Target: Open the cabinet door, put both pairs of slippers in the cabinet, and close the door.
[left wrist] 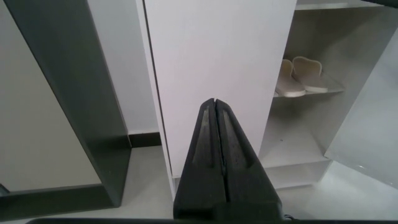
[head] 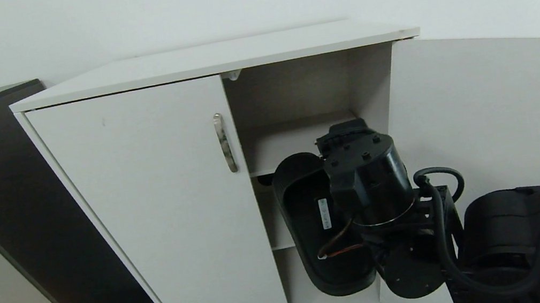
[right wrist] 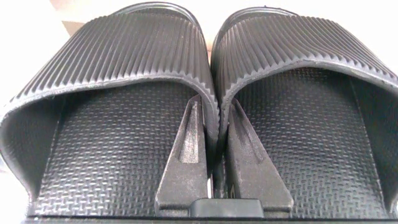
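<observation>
Lower centre, the right hand (right wrist: 214,107) pinches the ribbed black slippers (right wrist: 118,143) by their inner walls. The left hand (left wrist: 215,104) — tapered, grooved — is pressed together.

My right arm (head: 369,179): matte black, drum wrist, screw heads, looped black cable (head: 436,183), brown wire (head: 336,241); left gripper (left wrist: 215,102) black.

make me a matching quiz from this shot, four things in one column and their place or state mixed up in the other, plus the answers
Things:
1. black slippers
2. pale slippers
3. left cabinet door
4. right cabinet door

Place or state:
a. swung open
b. lying on a cabinet shelf
c. clamped in the right gripper
d. closed

Pairs: 1-c, 2-b, 3-d, 4-a
</observation>
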Available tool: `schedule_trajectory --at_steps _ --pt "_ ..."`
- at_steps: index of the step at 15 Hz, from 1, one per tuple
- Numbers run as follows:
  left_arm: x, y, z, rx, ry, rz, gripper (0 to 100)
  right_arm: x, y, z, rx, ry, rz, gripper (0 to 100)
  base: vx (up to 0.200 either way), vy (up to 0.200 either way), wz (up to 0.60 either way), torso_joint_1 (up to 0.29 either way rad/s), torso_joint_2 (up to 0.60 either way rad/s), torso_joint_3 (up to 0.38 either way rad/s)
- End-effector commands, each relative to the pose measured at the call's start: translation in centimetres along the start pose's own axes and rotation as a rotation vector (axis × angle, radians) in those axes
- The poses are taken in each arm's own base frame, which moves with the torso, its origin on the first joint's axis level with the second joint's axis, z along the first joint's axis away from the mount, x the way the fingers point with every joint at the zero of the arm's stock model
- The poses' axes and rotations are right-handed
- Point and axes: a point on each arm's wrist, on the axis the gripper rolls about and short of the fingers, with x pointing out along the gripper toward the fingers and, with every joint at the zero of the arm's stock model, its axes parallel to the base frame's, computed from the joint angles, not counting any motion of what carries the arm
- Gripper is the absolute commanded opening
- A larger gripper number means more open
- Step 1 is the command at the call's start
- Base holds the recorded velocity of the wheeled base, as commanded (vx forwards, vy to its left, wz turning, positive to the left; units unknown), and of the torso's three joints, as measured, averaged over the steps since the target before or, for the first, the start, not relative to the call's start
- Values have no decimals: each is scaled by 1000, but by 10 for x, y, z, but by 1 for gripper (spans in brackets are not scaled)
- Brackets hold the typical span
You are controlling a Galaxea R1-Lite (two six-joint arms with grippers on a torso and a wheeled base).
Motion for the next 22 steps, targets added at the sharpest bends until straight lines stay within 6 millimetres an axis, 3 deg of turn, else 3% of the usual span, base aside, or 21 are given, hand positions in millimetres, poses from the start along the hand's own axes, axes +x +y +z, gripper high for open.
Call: schedule_trajectory --at_steps 1,10,16,22 --pt "0 0 0 0 0 0 0 0 0 0 0 0 1 0 200 0 0 -7 7 17" --pt "0 0 0 1 0 -1 0 5 4 -9 -18 16 0 0 200 0 0 2 3 4" --pt "0 0 0 8 2 -1 0 12 9 -14 -26 23 -1 0 0 0 0 0 0 0" --pt "0 0 0 8 2 -1 0 57 16 1 -11 -10 -34 0 0 0 0 0 0 0"
